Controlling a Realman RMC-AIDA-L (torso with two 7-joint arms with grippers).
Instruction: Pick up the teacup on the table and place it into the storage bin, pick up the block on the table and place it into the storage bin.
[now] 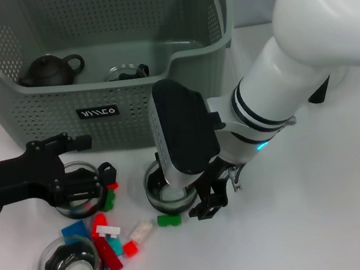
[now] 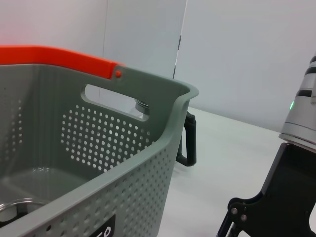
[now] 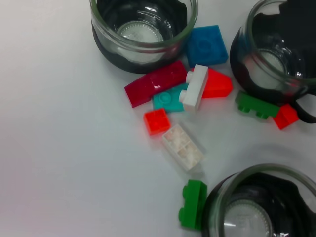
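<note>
On the left of the head view, the left hand (image 1: 80, 164) reaches in low and nearly level from the edge, its black body lying across the white bench (image 1: 353, 218). Its fingers sit at a glass teacup (image 1: 75, 190) just in front of the storage bin (image 1: 50, 119); they are spread, not closed around the rim. Nearer the robot, a second glass teacup (image 1: 68, 268) with a black handle stands alone on the bench. Between these two cups lies a scatter of blocks: a blue one (image 1: 73, 229), a dark red bar (image 1: 107, 254), a white one (image 1: 110, 231), a small red one (image 1: 130, 249), a clear one (image 1: 140, 232), and, farther right, a green block (image 1: 168, 220).

Behind them the storage bin holds a dark teapot (image 1: 50, 70) and another glass cup (image 1: 125, 71) on its floor.

The right arm comes down steeply from the upper right, white forearm bent at the wrist, with the right hand (image 1: 206, 198) pointing down beside a third teacup (image 1: 164, 189) in front of the bin. Its black fingers (image 1: 213, 201) stand at the cup's right side, just beside the green block; they are open, not clenched. The right wrist view looks straight down on the three cups and the blocks.
</note>
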